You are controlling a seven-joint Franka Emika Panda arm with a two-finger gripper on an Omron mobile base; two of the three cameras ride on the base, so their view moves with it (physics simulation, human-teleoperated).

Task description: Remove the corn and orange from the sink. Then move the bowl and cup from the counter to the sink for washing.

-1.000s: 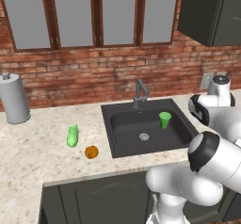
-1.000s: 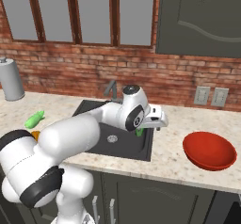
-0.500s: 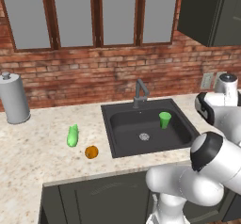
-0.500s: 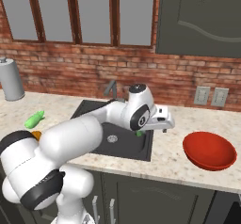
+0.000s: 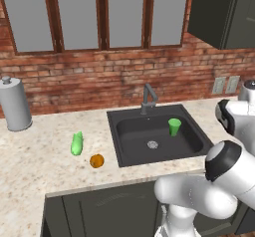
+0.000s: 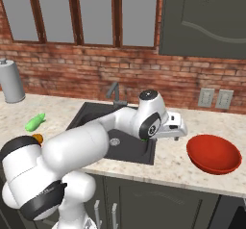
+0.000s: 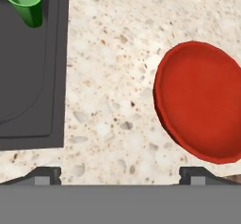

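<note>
Two things lie on the bench [image 5: 45, 156] left of the sink [image 5: 130, 146]: corn [image 5: 76, 143] and orange [image 5: 96, 161]. Upright in the basin stands the cup [image 5: 174, 126]. Over the bench right of it, the pincer [image 7: 120, 173] hangs wide apart near the bowl [image 7: 200, 98].

The green corn [image 5: 76, 144] and the small round orange [image 5: 97, 161] lie near each other on the speckled counter, left of the dark sink [image 5: 191, 144]. The green cup [image 5: 174, 127] stands upright in the basin's right part, while the wide red bowl [image 6: 214, 154] sits on the counter right of the sink.
</note>
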